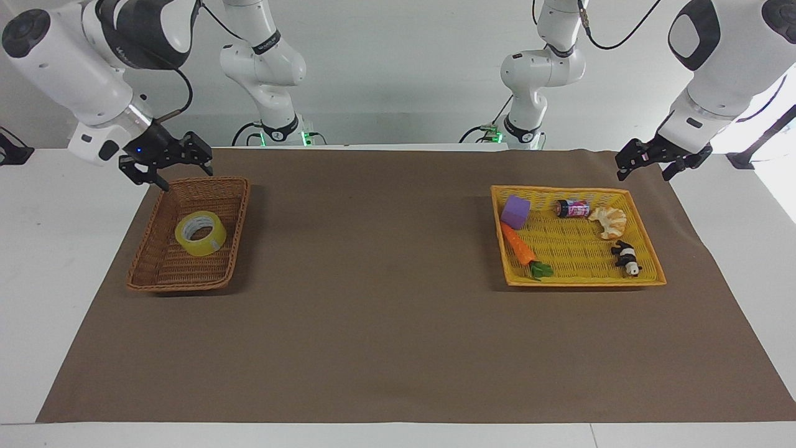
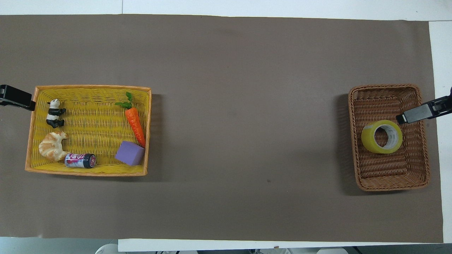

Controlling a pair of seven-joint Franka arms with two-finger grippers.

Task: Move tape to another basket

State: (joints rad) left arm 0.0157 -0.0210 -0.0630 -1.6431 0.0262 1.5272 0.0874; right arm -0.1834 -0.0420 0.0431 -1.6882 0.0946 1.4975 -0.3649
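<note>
- The right gripper (image 1: 176,173) hangs in the air over the brown basket's (image 1: 239,214) rim at the end nearest the robots, its fingers spread apart and gripping nothing; in the overhead view only one dark finger (image 2: 411,114) shows, over the basket wall toward the right arm's end of the table.
- The tape (image 1: 201,233) lies inside the brown basket, flat with its white core facing up, apart from the gripper and clear of all four walls.
- Bare wicker floor (image 2: 386,165) shows on the side of the roll farther from the robots.
- The left gripper (image 1: 648,165) waits in the air, released and empty, over the mat's edge just beside the yellow basket's (image 1: 584,281) corner nearest the robots.
- In the yellow basket lie a purple block (image 1: 515,211), a carrot (image 1: 520,244), a small can (image 1: 573,208), a croissant (image 1: 609,222) and a panda figure (image 1: 626,257).
- Between the two baskets the brown mat (image 1: 373,261) lies open and unobstructed along its whole middle.
</note>
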